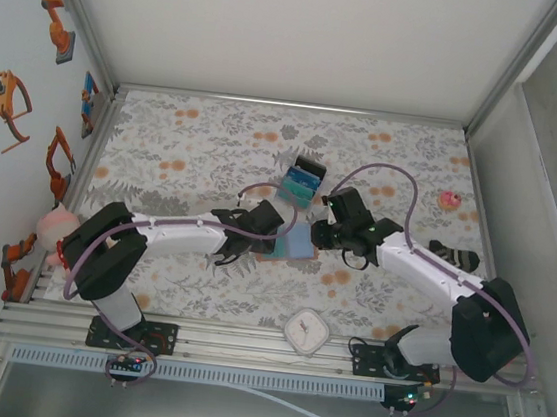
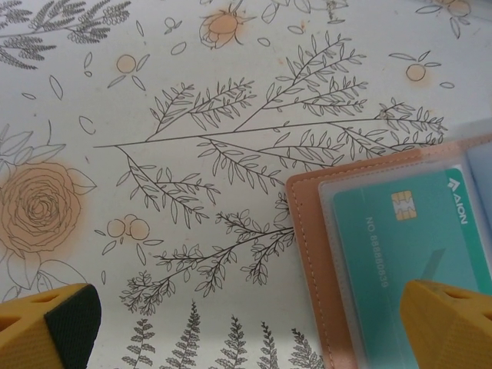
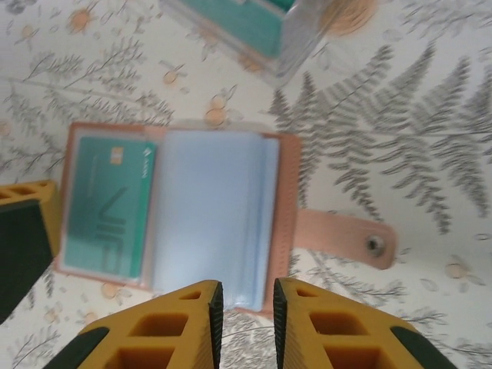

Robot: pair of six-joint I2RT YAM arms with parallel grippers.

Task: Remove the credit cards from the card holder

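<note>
The holder is laid open on the table, between the two arms; its fold points away from the right gripper, and the tab is stretched flat on the side away from the left arm; one teal card is seen, lodged in the clear pocket of the page on the left arm's side; its long axis is parallel to the fold, chip end farthest from the right gripper; the pale sleeves are stacked on the other page, and whether further cards are kept in them cannot be told; the right gripper is placed at the near edge of those sleeves, on the tab side of the fold; its jaws are set nearly together with a narrow gap, and whether a sleeve edge is nipped between them cannot be told; the left gripper is spread wide and nothing is held in it; the card is not centred between its jaws; only the finger on the holder's side stands over the card's lower end; the left gripper is judged the nearer to the card, and a sideways shift toward the holder is judged necessary before the card can be drawn out along its long axis; a clear box with teal contents stands beyond the holder, apart from it.
</note>
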